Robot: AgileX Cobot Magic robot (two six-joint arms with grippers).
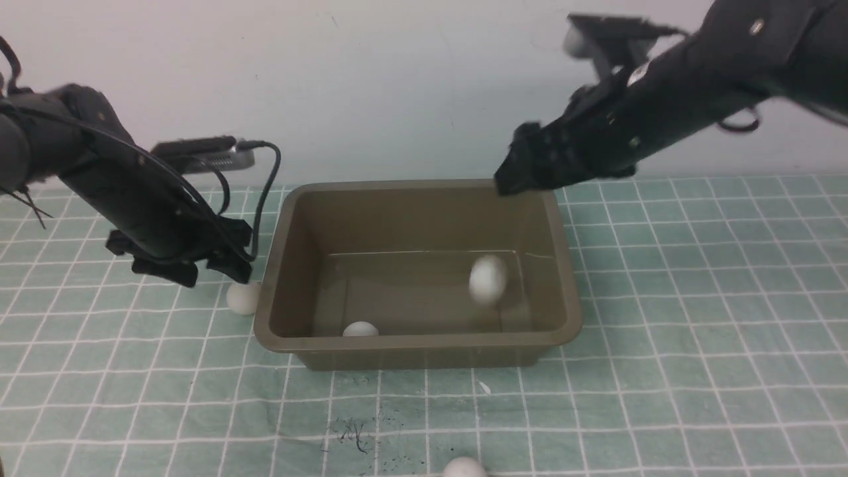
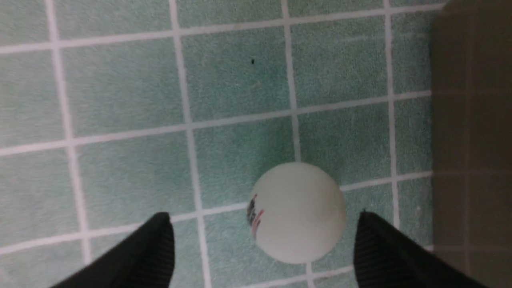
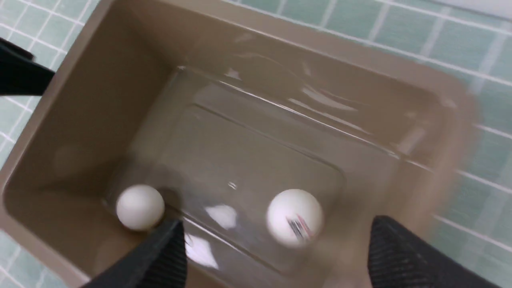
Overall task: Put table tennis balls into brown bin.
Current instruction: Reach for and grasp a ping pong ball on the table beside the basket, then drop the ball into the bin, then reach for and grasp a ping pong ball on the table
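Below a pale wall (image 1: 397,79), green white-gridded mat (image 1: 695,331) under brown bin (image 1: 417,342).

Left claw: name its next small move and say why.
Probably lower and close on the ball beside the bin: the left claw is open, its fingers straddle that ball, and it lies on the mat, outside the bin.

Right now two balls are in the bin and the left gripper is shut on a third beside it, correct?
Not quite. The left gripper is open: in the left wrist view its fingers stand apart from the ball beside the bin. Two balls are in it.
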